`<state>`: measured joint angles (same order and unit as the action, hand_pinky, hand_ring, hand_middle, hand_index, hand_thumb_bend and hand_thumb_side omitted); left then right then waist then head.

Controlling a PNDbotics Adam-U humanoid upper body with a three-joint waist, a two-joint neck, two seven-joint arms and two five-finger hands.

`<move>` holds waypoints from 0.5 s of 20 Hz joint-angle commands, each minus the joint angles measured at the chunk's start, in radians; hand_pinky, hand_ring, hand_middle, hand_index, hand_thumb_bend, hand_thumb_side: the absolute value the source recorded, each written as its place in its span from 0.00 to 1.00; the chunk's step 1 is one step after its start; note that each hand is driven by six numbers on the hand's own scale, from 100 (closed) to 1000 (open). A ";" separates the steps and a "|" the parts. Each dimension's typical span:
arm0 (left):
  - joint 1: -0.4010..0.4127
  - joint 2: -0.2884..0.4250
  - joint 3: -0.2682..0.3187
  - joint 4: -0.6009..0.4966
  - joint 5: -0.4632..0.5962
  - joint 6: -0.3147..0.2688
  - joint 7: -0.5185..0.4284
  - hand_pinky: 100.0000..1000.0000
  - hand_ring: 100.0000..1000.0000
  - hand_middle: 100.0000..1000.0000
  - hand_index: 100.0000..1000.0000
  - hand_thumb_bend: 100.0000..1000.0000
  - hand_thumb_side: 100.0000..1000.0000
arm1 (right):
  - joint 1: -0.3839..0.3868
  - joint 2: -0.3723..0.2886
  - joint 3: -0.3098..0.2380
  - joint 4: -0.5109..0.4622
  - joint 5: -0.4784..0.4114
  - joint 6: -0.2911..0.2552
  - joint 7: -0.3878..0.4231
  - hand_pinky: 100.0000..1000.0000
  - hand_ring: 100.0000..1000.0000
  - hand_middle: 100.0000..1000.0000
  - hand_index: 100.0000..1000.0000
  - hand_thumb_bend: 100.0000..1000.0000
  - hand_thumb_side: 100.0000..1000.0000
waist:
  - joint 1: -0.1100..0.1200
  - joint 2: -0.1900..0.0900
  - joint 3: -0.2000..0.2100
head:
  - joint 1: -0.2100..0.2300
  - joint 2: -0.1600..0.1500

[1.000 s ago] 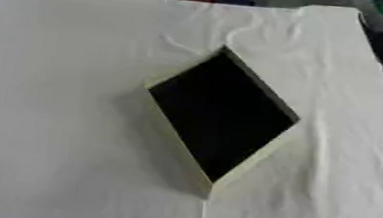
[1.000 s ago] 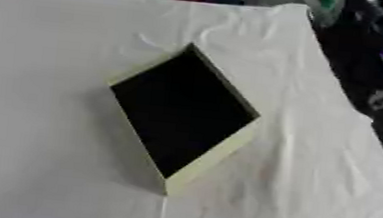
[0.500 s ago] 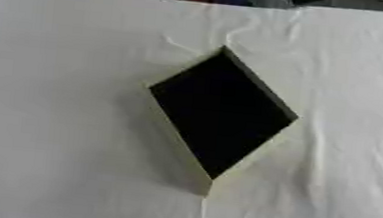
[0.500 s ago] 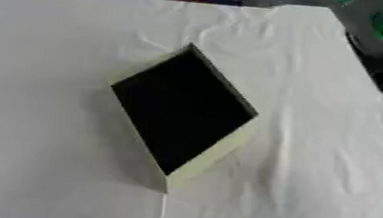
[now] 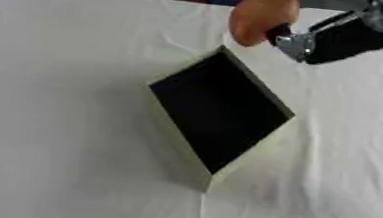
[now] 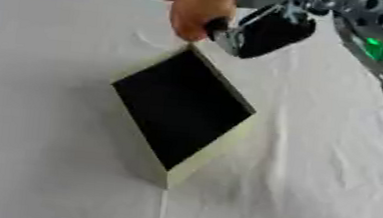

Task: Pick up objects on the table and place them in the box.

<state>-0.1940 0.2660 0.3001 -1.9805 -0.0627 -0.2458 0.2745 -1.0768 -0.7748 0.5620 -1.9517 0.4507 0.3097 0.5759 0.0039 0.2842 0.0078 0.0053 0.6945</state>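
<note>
A white cloth (image 5: 62,118) covers the table, creased near the far edge. No writing can be read anywhere. At centre, a box (image 5: 220,118) with pale walls and a dark interior is set corner-on like a diamond; nothing is seen inside it. Above its far corner, an orange rounded object (image 5: 261,16) is held at the tip of the right hand (image 5: 291,39), the black thumb entering from the upper right; finger positions cannot be told. Half a second earlier, neither arm nor object was in view.
</note>
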 commanded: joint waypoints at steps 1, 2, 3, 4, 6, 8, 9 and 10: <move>-0.004 0.027 0.005 -0.019 -0.006 0.003 -0.002 0.58 0.60 0.70 0.75 0.00 0.62 | -0.008 -0.013 0.006 -0.017 -0.029 0.001 -0.009 0.61 0.65 0.38 0.53 0.00 0.00 | 0.001 -0.023 0.002 | -0.003 0.009; -0.005 0.026 0.005 -0.019 -0.005 0.003 -0.003 0.58 0.60 0.70 0.75 0.00 0.62 | -0.008 -0.005 0.015 -0.013 -0.037 0.004 -0.008 0.60 0.65 0.37 0.53 0.00 0.00 | 0.001 -0.023 0.003 | -0.004 0.009; -0.005 0.025 0.004 -0.019 -0.005 0.002 -0.004 0.58 0.60 0.70 0.75 0.00 0.62 | -0.007 0.003 0.023 -0.007 -0.043 0.009 -0.008 0.60 0.65 0.38 0.53 0.00 0.00 | 0.002 -0.022 0.005 | -0.005 0.009; -0.006 0.024 0.004 -0.019 -0.004 0.002 -0.005 0.58 0.60 0.70 0.75 0.00 0.62 | -0.005 0.013 0.030 0.000 -0.046 0.013 -0.008 0.59 0.65 0.37 0.53 0.00 0.00 | 0.002 -0.021 0.007 | -0.006 0.009; -0.007 0.022 0.003 -0.019 -0.003 0.002 -0.008 0.58 0.60 0.70 0.75 0.00 0.62 | 0.004 0.030 0.041 0.018 -0.045 0.020 -0.011 0.57 0.65 0.37 0.53 0.00 0.00 | 0.003 -0.019 0.012 | -0.011 0.010; -0.008 0.020 0.002 -0.019 -0.002 0.002 -0.010 0.58 0.60 0.70 0.75 0.00 0.62 | 0.018 0.049 0.051 0.045 -0.030 0.026 -0.019 0.57 0.65 0.37 0.53 0.00 0.00 | 0.004 -0.017 0.016 | -0.014 0.009; -0.009 0.018 0.001 -0.019 -0.001 0.003 -0.012 0.58 0.60 0.70 0.75 0.00 0.62 | 0.024 0.059 0.056 0.059 -0.021 0.026 -0.025 0.56 0.65 0.37 0.53 0.00 0.00 | 0.004 -0.016 0.018 | -0.015 0.009; -0.009 0.017 0.000 -0.019 0.000 0.003 -0.014 0.58 0.60 0.70 0.75 0.00 0.62 | 0.032 0.070 0.061 0.072 -0.012 0.025 -0.030 0.56 0.65 0.37 0.53 0.00 0.00 | 0.004 -0.015 0.020 | -0.016 0.009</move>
<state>-0.1945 0.2654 0.2992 -1.9805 -0.0618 -0.2421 0.2651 -1.0314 -0.7055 0.6292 -1.8897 0.4257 0.3319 0.5551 0.0051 0.2845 0.0282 -0.0072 0.6949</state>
